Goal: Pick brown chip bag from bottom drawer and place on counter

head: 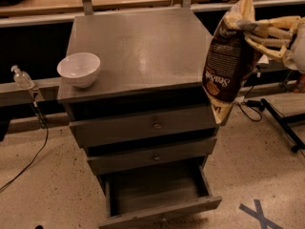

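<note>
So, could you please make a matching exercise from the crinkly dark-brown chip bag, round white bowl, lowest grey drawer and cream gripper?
1 chip bag
2 bowl
3 bottom drawer
4 gripper

A pulled open
B front-left corner of the grey counter
C hanging beside the counter's right edge
D upper right, shut on the bag's top

Pairs: 1-C, 2-B, 3-A, 4-D

At 2 o'clock, the gripper point(244, 28) clamping the brown chip bag point(224, 70) is cropped at the right edge; the bag hides the 4 o'clock corner of the counter point(138, 46).
</note>
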`<action>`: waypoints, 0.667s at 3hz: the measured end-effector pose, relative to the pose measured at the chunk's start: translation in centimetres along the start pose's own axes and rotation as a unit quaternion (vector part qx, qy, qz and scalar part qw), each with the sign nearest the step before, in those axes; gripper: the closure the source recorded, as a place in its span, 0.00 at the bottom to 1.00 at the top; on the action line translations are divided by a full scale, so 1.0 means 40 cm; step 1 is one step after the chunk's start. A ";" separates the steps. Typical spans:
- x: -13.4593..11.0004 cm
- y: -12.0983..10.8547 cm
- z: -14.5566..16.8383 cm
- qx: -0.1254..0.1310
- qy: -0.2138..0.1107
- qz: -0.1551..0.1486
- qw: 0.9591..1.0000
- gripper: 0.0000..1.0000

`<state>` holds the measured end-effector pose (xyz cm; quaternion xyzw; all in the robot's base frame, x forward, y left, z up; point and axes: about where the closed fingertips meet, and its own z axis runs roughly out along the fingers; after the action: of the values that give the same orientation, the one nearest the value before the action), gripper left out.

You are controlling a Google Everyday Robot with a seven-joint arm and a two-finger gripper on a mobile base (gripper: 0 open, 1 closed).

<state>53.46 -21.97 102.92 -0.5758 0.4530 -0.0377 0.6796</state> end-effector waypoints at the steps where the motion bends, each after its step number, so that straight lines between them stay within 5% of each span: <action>1: -0.029 -0.071 0.060 -0.005 -0.028 -0.022 0.999 1.00; 2: -0.054 -0.117 0.112 -0.010 -0.046 -0.038 0.998 1.00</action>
<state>57.37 -18.93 107.66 -0.6000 0.3993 -0.0322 0.6924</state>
